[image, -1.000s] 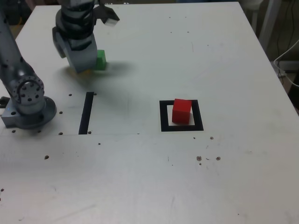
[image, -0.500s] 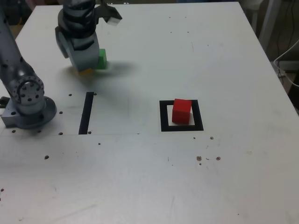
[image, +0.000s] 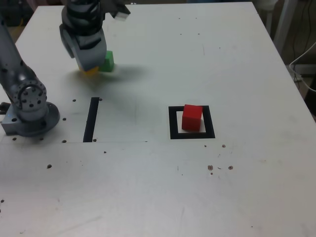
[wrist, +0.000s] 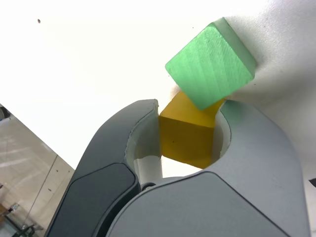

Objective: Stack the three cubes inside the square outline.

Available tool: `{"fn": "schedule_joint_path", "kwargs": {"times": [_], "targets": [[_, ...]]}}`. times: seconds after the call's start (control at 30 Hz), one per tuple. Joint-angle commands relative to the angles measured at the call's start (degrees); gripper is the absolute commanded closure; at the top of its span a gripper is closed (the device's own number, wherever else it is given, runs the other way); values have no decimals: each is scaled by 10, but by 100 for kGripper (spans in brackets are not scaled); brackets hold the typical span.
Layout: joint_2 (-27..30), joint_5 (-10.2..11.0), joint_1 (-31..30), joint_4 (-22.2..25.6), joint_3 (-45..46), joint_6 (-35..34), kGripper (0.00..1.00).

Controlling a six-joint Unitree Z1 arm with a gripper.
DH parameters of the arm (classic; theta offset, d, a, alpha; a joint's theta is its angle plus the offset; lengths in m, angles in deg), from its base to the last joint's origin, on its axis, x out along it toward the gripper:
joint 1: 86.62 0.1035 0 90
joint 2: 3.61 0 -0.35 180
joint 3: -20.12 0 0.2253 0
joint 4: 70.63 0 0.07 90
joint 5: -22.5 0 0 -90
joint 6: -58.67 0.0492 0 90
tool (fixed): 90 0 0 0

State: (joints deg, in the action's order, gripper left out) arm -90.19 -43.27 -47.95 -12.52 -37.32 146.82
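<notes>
The end effector (wrist: 191,102) is closed on 1 cube, the yellow cube (wrist: 185,140). The red cube (image: 191,118) is inside the square outline (image: 173,123); the yellow and green cube (wrist: 210,66) are on the outline's upper-left side, exterior view.

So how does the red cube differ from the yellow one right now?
The red cube sits inside the square outline; the yellow cube is outside it. The yellow cube is gripped by the end effector, the red cube isn't. Both are plain, solid-colour cubes.
</notes>
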Motion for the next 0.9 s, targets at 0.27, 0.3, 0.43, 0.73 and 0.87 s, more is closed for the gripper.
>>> {"fn": "schedule_joint_path", "kwargs": {"times": [0.27,0.3,0.43,0.73,0.87], "targets": [[22,-11,-35,46,-32,3,61],[23,-12,-41,54,-38,3,61],[23,-15,-65,97,-77,2,61],[21,-16,-113,169,-157,-14,61],[19,-16,-127,204,-190,-24,61]]}}
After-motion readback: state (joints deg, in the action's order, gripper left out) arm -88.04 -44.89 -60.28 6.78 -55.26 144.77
